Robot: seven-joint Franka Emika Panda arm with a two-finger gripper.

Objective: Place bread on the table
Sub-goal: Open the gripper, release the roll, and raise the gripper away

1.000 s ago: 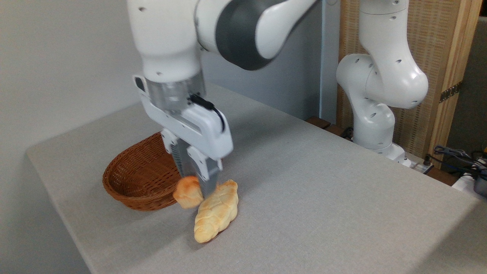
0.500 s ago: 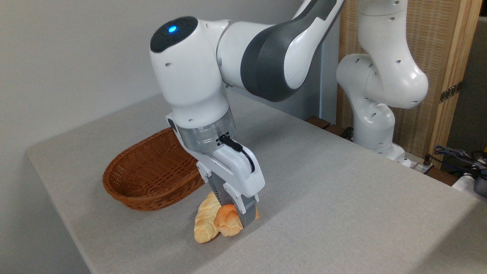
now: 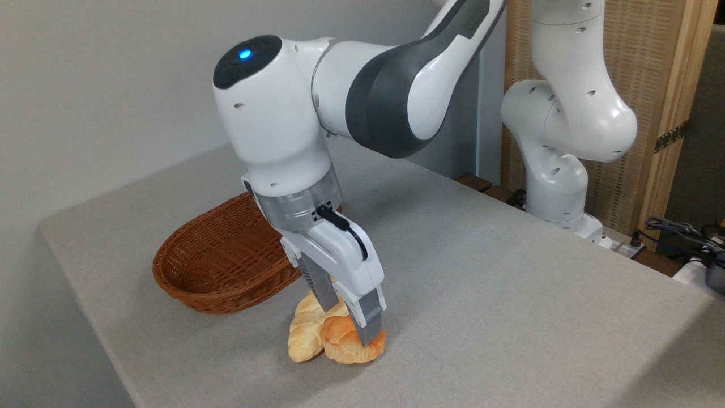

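Observation:
The bread (image 3: 346,347), a small glossy orange-brown bun, rests low on the grey table (image 3: 510,294) near its front edge. It touches the right side of a paler braided loaf (image 3: 303,334). My gripper (image 3: 354,331) reaches steeply down from above and is open at the bun, with one grey finger (image 3: 368,323) in front of it and the other behind. The bun's underside appears to meet the cloth.
A brown oval wicker basket (image 3: 215,266) stands just behind and to the left of the loaf. The arm's white base (image 3: 558,187) rises at the back right. Cables (image 3: 679,232) lie beyond the table's right edge.
My gripper carried the bun from beside the basket rightward over the braided loaf, then lowered it onto the cloth at the loaf's right side. The loaf and basket stayed put.

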